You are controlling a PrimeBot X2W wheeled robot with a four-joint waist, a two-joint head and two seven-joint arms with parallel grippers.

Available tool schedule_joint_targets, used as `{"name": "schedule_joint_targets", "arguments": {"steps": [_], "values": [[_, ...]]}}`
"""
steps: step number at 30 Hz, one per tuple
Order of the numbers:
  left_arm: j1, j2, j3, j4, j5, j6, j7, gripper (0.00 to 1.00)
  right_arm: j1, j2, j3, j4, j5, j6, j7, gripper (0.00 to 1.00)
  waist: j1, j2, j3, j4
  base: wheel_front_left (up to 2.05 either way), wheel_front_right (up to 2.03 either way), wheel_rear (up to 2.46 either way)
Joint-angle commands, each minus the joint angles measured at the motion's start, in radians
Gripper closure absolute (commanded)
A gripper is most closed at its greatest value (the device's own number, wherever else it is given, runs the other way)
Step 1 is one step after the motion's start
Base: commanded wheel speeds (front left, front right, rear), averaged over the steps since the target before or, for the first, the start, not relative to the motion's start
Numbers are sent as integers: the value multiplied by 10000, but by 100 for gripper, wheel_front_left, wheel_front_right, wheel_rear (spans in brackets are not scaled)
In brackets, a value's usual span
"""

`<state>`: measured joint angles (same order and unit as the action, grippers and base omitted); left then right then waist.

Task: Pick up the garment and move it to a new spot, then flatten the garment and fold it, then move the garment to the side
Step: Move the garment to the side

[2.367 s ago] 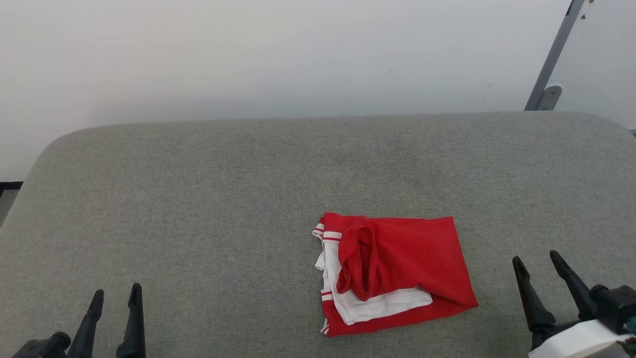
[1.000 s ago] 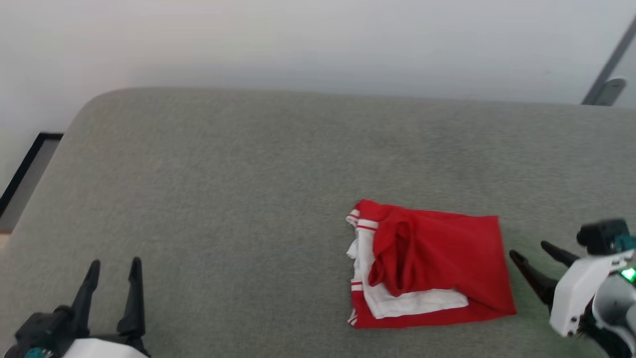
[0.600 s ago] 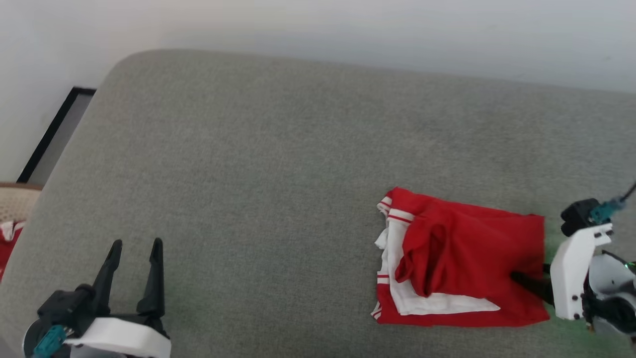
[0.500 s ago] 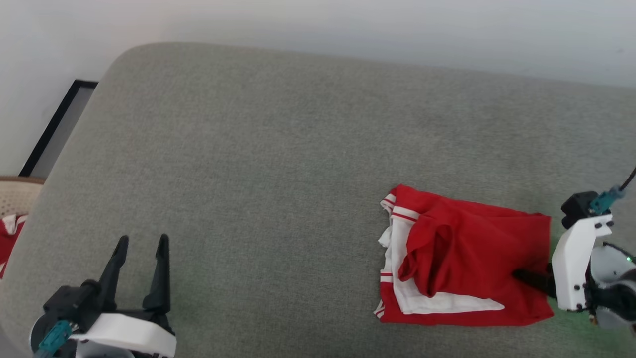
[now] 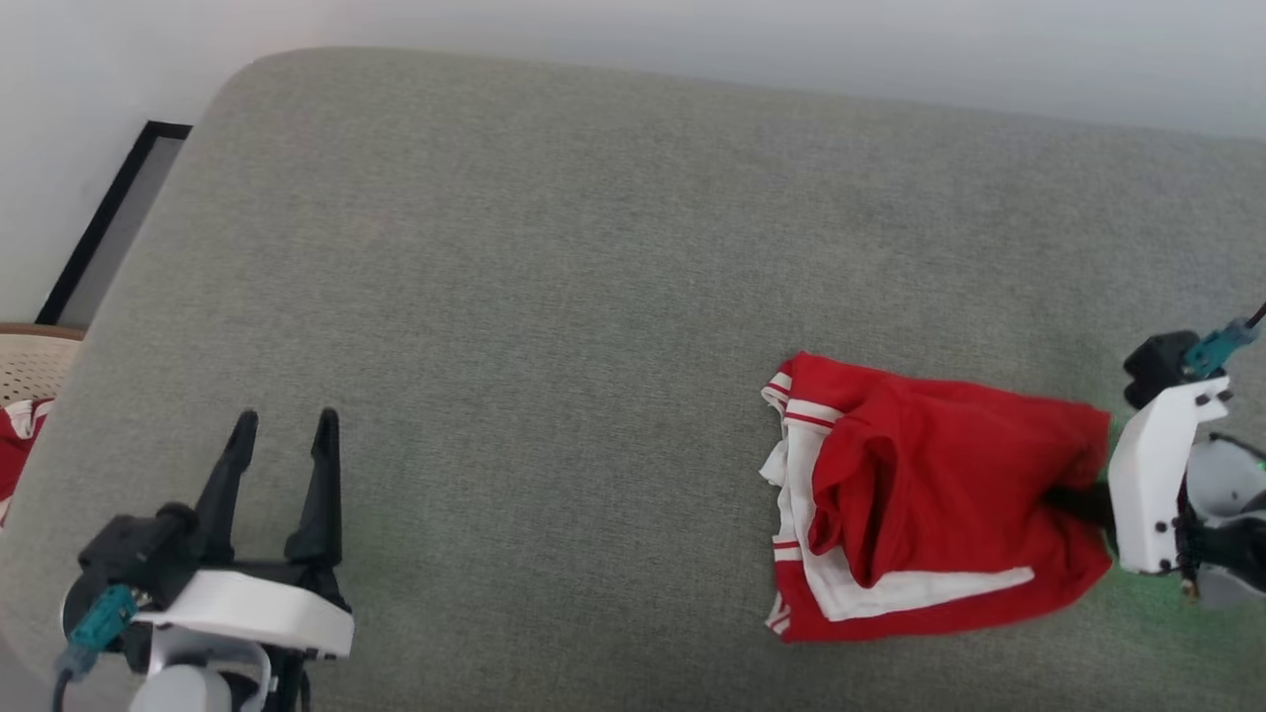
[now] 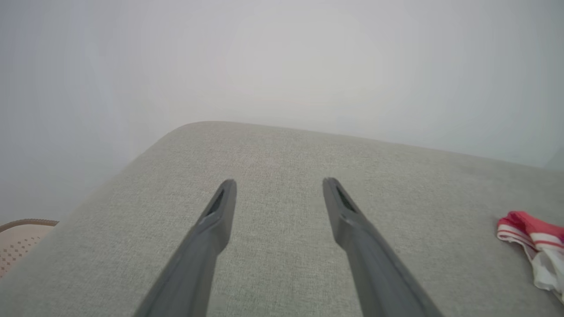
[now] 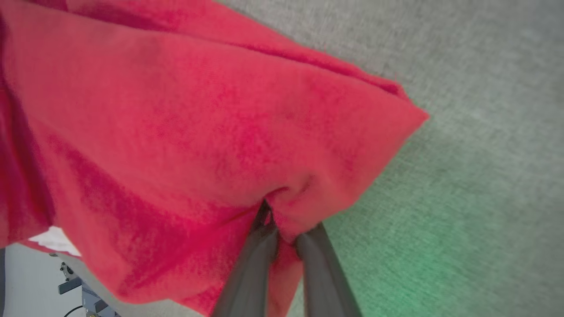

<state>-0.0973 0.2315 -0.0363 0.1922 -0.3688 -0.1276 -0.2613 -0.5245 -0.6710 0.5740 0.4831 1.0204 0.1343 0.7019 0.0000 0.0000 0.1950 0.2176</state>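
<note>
A grey fabric-covered padded surface (image 5: 554, 297) with rounded corners spans the head view, a pale wall (image 5: 692, 40) behind it; on its right half, nearer the front edge, lies the folded red shirt (image 5: 949, 494), white sleeve ends and red-and-white striped trim facing the robot's left, plain red side toward the R arm; the right gripper (image 5: 1076, 502) comes in from the shirt's right edge, its dark fingers mostly buried in cloth below a white wrist housing; in the right wrist view the two fingers of the right gripper (image 7: 282, 229) are drawn nearly together, pinching a puckered fold at the edge of the red shirt (image 7: 198, 132), with a green glow on the grey cover just beside them; the left gripper (image 5: 282, 435) sits at the lower left, well apart from the shirt, fingers spread wide and holding nothing; the left wrist view confirms it, the left gripper (image 6: 280, 187) parted above bare cover, the striped end of the red shirt (image 6: 533, 237) at far right; off the surface's left edge, a beige perforated basket (image 5: 30, 366) w/ a bit of red-and-white cloth (image 5: 12, 445) in it; a black-edged strip (image 5: 109, 222) runs along the floor by the wall.
</note>
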Motion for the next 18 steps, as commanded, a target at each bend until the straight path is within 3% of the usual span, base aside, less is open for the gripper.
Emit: {"name": "schedule_joint_targets", "arguments": {"steps": [1, 18], "values": [[-169, 84, -9, -45, -37, -27, -48, 0, -143, -151, -80, 1, -102, -63, -149, 100, 0, 0, 63, -139, 0, 0, 0], [-1751, 538, -1050, 82, -7, -27, -48, 0, -1173, -1663, -944, -369, -720, -45, -885, 100, 0, 0, 646, -2048, 0, 0, 0]]}}
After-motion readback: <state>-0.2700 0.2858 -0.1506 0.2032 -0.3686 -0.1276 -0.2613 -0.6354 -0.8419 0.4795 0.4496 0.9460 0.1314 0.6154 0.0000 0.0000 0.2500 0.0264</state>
